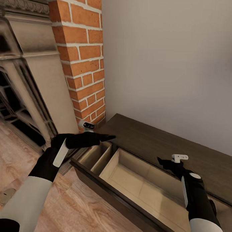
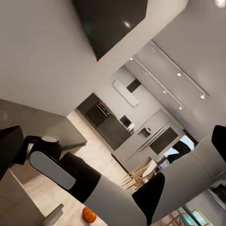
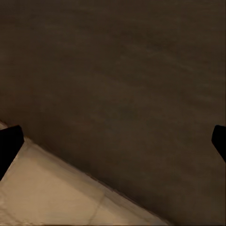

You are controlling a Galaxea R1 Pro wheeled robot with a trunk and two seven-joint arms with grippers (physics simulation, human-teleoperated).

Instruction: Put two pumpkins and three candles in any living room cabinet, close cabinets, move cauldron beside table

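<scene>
My right gripper (image 1: 162,161) is spread wide with nothing in it; in the right wrist view my fingertips (image 3: 9,146) sit at opposite edges, over the dark cabinet (image 1: 155,137) top and the pale drawer (image 1: 137,182) floor. My left gripper (image 1: 108,137) is empty too, and going by the tips at both edges of its wrist view I'd say it's open as well.

Right arm's at the lower right, forearm nearly upright, pointing at the back rim of the drawer. Left arm comes in from the lower left, bent at the wrist, lying level over the drawer's small divided end by the brick fireplace (image 1: 84,61).

The drawer's pulled out and empty, so I reckon this is the fetch stage. One pumpkin (image 2: 89,215) sits on the floor at the bottom of the left wrist view. Next up: go grab it.
</scene>
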